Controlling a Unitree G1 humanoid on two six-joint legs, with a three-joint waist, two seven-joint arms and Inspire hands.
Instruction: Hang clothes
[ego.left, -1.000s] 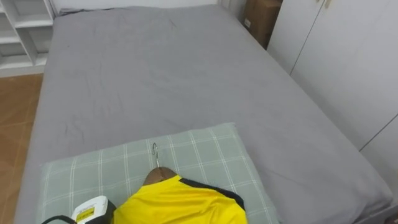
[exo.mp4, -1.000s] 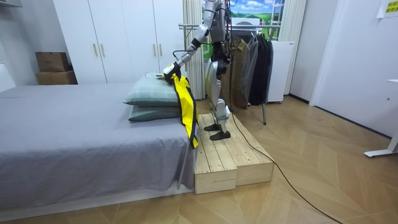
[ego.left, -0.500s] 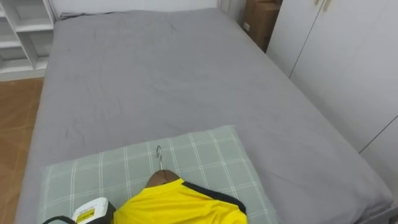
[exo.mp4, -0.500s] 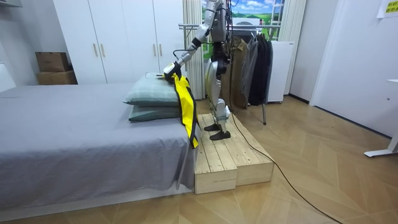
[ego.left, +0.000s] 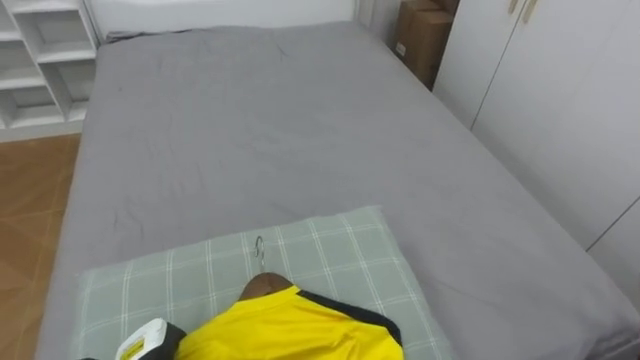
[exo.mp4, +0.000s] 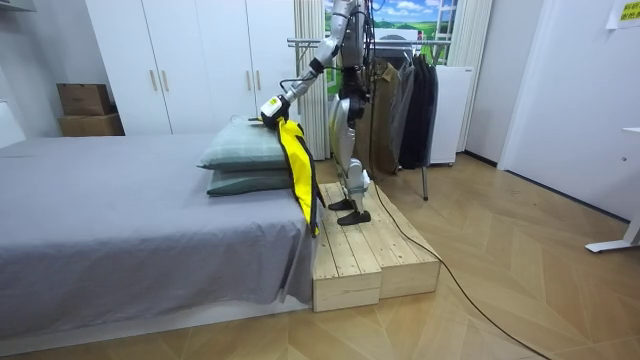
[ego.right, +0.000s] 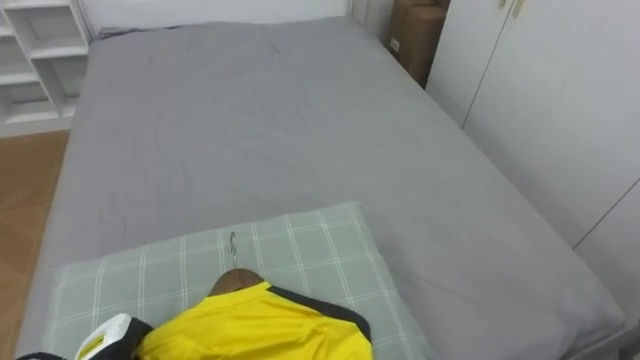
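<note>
Carrying step: the yellow sports shirt (ego.left: 290, 328) on its brown wooden hanger (ego.left: 262, 287) lies on the pillow at the left robot hand (exo.mp4: 271, 107) (grip unreadable); next, it needs turning toward the upper-centre rail of dark hanging garments (exo.mp4: 410, 95).

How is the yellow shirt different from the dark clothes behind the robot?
The yellow shirt is bright; the dark clothes are black and grey. The yellow shirt lies draped over the pillow by the robot's left hand at the edge of the bed; the dark clothes hang on the rack. The yellow shirt is one piece; the dark clothes are several together. Only the dark clothes hang straight down.
</note>
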